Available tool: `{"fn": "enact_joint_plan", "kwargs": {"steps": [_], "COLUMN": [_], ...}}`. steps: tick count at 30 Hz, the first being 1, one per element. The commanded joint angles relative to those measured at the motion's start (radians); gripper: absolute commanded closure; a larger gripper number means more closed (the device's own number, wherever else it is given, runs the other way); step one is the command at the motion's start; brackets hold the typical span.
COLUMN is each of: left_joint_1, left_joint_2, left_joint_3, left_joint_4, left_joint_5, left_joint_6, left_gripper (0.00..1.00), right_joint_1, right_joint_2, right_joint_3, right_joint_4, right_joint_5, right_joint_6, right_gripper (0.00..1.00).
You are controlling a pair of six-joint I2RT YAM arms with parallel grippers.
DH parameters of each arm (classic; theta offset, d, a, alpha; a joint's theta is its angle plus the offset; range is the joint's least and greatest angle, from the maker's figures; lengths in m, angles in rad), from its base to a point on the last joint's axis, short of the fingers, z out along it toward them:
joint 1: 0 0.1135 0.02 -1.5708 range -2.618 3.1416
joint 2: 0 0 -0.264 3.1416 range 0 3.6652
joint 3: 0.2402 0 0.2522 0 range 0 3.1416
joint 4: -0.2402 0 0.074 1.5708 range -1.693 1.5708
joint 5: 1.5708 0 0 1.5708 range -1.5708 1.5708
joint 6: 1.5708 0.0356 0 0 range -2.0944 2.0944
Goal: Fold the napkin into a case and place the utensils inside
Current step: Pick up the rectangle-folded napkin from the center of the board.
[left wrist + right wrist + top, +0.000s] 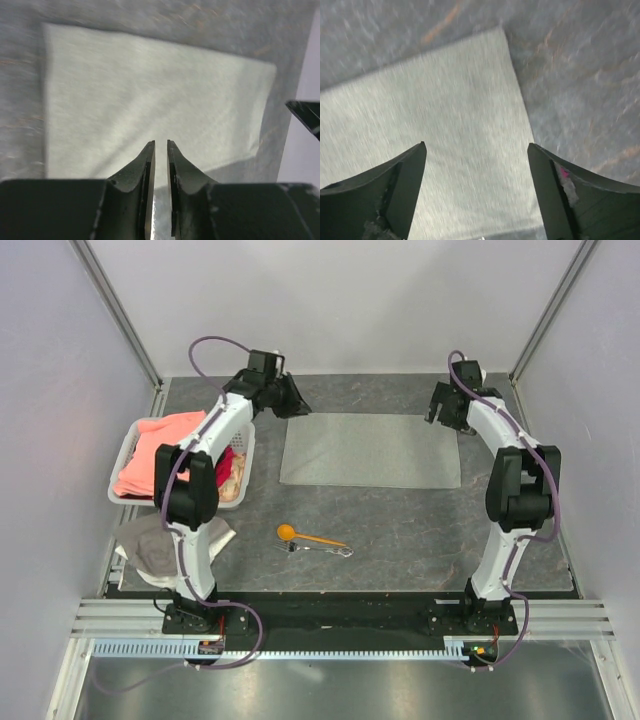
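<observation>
The napkin (pixel 372 450) lies flat on the worktop (pixel 420 530) as a wide light grey rectangle. It sits in the far half of the surface, between the two arms, with its long sides running left to right. No fold or pouch is visible in it, and its edges look straight and its surface smooth.

The left hand (pixel 290 398) hovers at the napkin's far left corner. In the left wrist view its fingers (pixel 140 170) stand a narrow slit apart with no cloth between them, and the grey sheet is spread out beyond the tips. The tips do not touch the cloth.

The right hand (pixel 440 410) is at the far right corner. Its fingers (pixel 395 185) are spread wide and grip nothing. The napkin's corner and right edge show in the gap between them.

Nearer the arm bases, apart from the napkin's near edge, lie the utensils. The orange spoon (pixel 305 536) has its bowl to the left, and the silvery fork (pixel 322 550) lies just beside it on the near side.

At the left edge of the worktop stands a white plastic basket (pixel 122 462) holding a salmon-pink cloth (pixel 160 450). A whitish-grey rag (pixel 150 540) lies crumpled in front of the basket, beside the left arm.
</observation>
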Motion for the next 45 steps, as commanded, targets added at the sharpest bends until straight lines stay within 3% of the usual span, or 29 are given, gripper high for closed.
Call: {"fn": "enact_joint_plan", "kwargs": {"steps": [1, 8, 12, 18, 40, 45], "left_joint_1": [-0.172, -0.271, -0.269, -0.269, -0.237, -0.232], "left_joint_2": [-0.033, 0.055, 0.117, 0.161, 0.203, 0.189], "left_joint_3": [-0.058, -0.019, 0.053, 0.113, 0.132, 0.115], "left_joint_4": [-0.006, -0.004, -0.015, -0.034, -0.041, -0.040], "left_joint_5": [-0.032, -0.035, 0.008, 0.014, 0.016, 0.013], "left_joint_6": [0.088, 0.087, 0.068, 0.079, 0.081, 0.084], "left_gripper": [0.81, 0.85, 0.86, 0.87, 0.88, 0.88], "right_joint_1": [-0.018, -0.074, -0.079, -0.081, -0.079, -0.064], "right_joint_2": [-0.083, -0.023, 0.044, 0.107, 0.133, 0.130], "right_joint_3": [-0.094, -0.094, -0.088, -0.079, -0.162, -0.175], "right_joint_4": [0.013, 0.027, 0.060, 0.068, 0.062, 0.048], "right_joint_5": [-0.012, -0.072, -0.107, -0.092, -0.050, 0.013], "right_joint_6": [-0.027, -0.216, -0.265, -0.305, -0.287, -0.284], "right_gripper": [0.07, 0.17, 0.40, 0.52, 0.55, 0.49]}}
